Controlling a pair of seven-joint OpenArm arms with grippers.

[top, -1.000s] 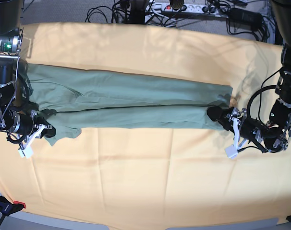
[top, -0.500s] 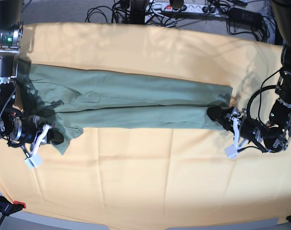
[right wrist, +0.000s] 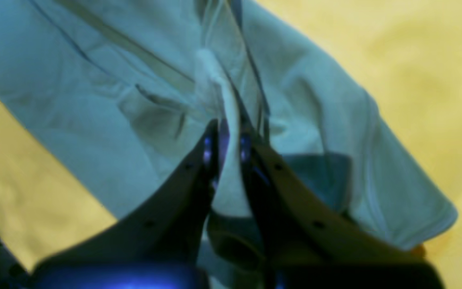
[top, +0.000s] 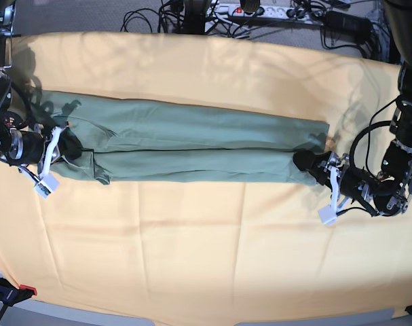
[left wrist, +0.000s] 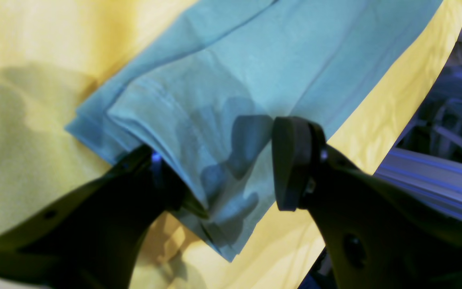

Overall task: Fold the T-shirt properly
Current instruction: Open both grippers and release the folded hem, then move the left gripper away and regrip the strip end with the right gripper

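Black right gripper (top: 68, 144) at far left of base view: jaws pinched tight on bunched fabric at sleeve end of sage-green thin T-shirt (top: 192, 146). Shirt folded into long narrow band lying flat across upper middle of large yellow-orange cloth (top: 206, 251), lengthwise fold line along its centre. Black left gripper (top: 307, 163) at band's right end: jaws spread wide, one under layered hem corner, other above it, not clamped.

base looks down from overhead – 2 wrist views close, sharing t-shirt (top: 192, 146).
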